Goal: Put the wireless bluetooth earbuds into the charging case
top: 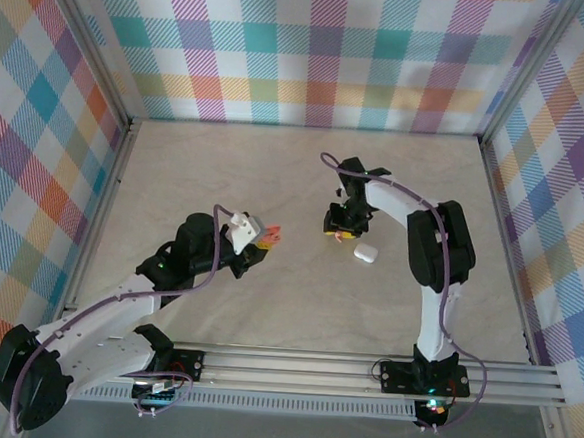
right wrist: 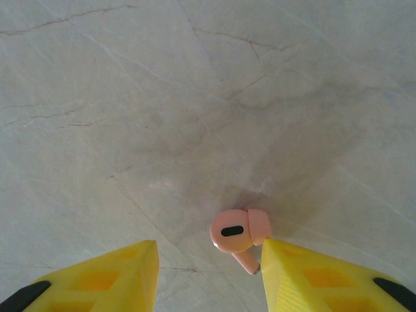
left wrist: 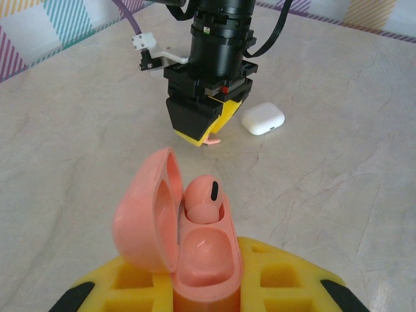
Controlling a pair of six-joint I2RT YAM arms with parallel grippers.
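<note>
one earbud (left wrist: 203, 198) in charging case (left wrist: 195, 260) | other earbud (right wrist: 237, 233) on table (right wrist: 195, 97), inside right claw (right wrist: 209, 260) | second case (top: 367, 252) — just right of that claw

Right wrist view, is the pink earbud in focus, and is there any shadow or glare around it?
Right wrist view: the earbud is sharp, a soft grey shadow spreads over the table beyond it, no glare. Left wrist view: the open charging case is crisp too, evenly lit.
</note>
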